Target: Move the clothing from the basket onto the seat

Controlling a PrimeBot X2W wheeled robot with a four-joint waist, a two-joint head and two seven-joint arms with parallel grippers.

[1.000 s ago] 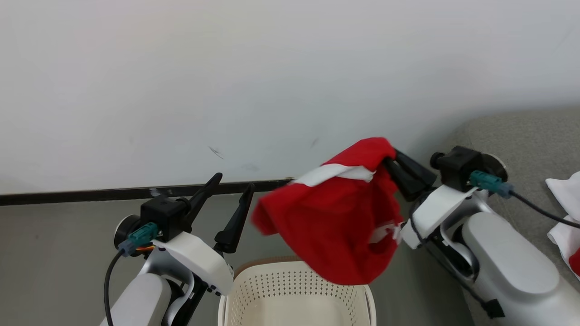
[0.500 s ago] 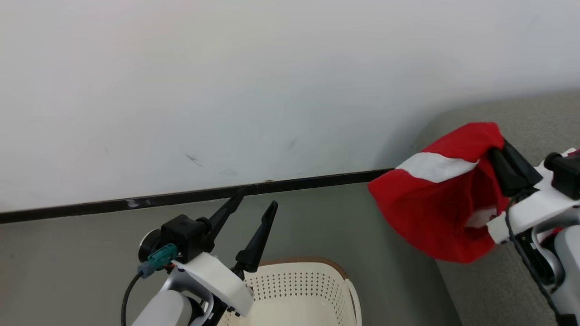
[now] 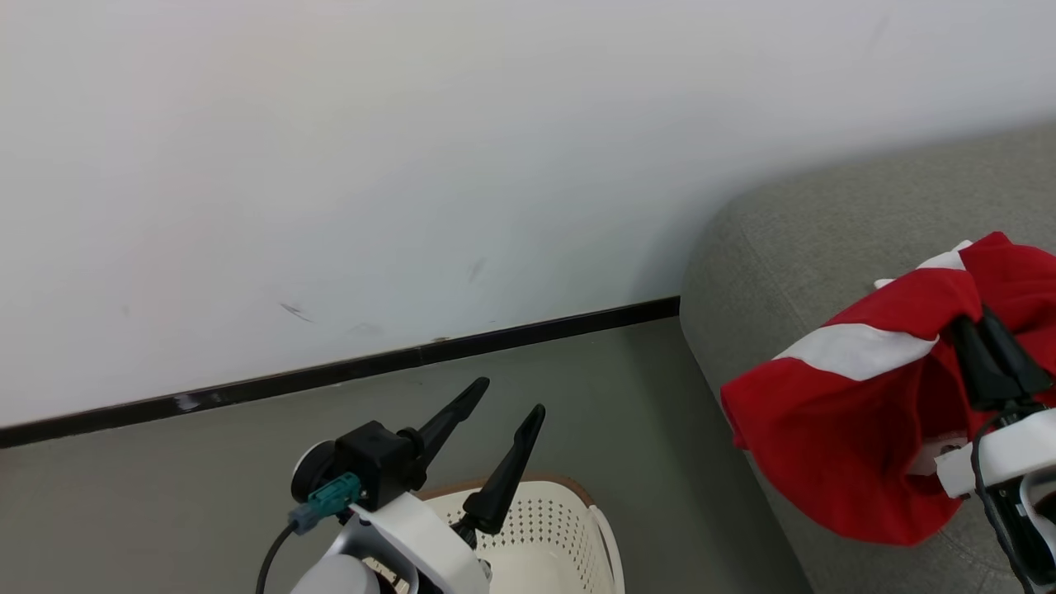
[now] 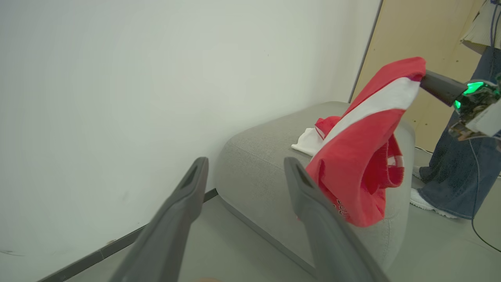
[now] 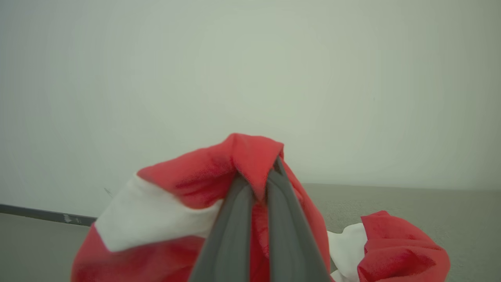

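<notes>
The soft red garment (image 3: pixel 833 421) carried a broad white band. The upholstered woven-fabric seat (image 3: pixel 792 239) was plain grey. The perforated plastic basket (image 3: pixel 553 528) was cream-white, brown-rimmed, dotted with small holes. A black skirting strip (image 3: pixel 330 374) edged the pale off-white wall (image 3: pixel 412 165).

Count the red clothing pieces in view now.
2. The held piece hangs from the fingers of the right gripper; the other piece lies on the seat. More may hide in the basket.

Head view high above basket (image 3: pixel 561 528), wrist views level toward wall (image 3: pixel 412 165), all sharing seat (image 3: pixel 825 239)
</notes>
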